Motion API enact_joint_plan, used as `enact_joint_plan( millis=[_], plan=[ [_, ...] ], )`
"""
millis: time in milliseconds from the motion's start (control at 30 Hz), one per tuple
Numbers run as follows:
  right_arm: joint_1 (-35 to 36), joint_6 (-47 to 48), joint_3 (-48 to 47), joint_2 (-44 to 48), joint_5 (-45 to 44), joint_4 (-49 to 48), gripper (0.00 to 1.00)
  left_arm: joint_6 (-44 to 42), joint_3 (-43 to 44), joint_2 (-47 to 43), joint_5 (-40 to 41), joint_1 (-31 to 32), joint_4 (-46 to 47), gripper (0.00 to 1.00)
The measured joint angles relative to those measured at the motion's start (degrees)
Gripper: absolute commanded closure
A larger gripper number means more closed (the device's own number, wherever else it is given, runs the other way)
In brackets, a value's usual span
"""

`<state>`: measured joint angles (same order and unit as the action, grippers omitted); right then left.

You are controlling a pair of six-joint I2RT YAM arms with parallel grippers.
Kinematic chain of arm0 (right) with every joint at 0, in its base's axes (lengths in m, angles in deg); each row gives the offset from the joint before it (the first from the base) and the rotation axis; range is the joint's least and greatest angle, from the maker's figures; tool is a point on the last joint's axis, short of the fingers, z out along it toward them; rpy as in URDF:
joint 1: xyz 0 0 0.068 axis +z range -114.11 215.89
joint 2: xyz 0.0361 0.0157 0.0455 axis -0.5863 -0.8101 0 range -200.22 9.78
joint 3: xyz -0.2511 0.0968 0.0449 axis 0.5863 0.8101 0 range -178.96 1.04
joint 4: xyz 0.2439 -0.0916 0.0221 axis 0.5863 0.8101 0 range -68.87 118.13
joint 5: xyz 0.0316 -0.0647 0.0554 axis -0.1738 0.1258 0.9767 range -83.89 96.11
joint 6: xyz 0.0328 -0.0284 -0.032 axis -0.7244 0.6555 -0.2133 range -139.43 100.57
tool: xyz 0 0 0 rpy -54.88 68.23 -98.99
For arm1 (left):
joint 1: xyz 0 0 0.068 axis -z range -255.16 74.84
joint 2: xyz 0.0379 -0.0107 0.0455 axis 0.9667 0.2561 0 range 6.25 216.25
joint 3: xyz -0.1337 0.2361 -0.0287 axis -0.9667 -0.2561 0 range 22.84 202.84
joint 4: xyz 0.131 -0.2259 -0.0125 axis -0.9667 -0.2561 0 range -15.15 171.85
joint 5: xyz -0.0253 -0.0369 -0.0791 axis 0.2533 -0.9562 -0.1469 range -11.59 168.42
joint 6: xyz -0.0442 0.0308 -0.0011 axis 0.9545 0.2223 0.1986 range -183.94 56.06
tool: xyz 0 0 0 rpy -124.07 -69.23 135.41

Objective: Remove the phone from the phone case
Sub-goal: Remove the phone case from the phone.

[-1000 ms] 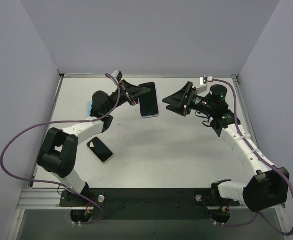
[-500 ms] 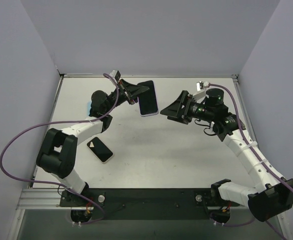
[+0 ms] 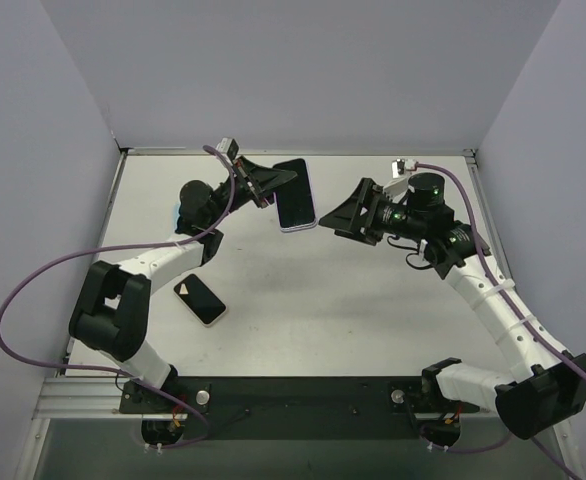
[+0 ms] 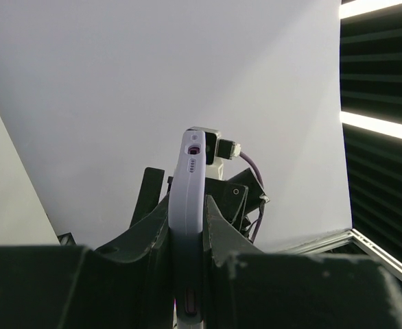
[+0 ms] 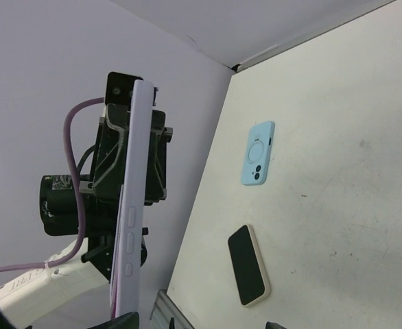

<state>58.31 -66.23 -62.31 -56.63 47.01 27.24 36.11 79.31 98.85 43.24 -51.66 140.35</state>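
L gripper (image 3: 276, 186) is clamped on the cased phone (image 3: 296, 193) and holds it off the table (image 3: 373, 310) at upper centre of the top view. In the L wrist view its fingers (image 4: 218, 229) pinch the lavender phone case (image 4: 187, 199) from both flat sides, with the case's thin edge facing the cam and its upper end sticking out free. That looks deliberate, prob. so the other arm has an exposed end and rim to work on. R gripper (image 3: 341, 214) sits just right of the phone, not touching, fingers spread wide w/ nothing in them, aimed at the case edge. In the R wrist view that edge fills the left of frame. Phone not yet out of case. Also on the table, unrelated I think: a light-blue case (image 5: 258, 153) and a dark-screened phone (image 5: 249, 264) at lower left of the top view.
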Motion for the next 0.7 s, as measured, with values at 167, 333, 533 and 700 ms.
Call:
enact_joint_plan(
  millis=[167,333,533,700],
  plan=[
    [0.2,0.2,0.0,-0.5,-0.6,1.2,0.35,-0.2,0.0,-1.0,0.0,0.0,0.0,1.0],
    [0.6,0.3,-0.5,-0.5,-1.0,1.4,0.35,-0.3,0.0,-1.4,0.0,0.0,-0.1,1.0],
    [0.7,0.5,-1.6,0.3,-1.1,1.5,0.35,-0.3,-0.2,-1.4,0.0,0.0,-0.4,1.0],
    [0.9,0.6,-2.3,1.2,-1.1,1.5,0.35,-0.5,-0.2,-1.4,0.0,0.0,-1.1,1.0]
  ],
)
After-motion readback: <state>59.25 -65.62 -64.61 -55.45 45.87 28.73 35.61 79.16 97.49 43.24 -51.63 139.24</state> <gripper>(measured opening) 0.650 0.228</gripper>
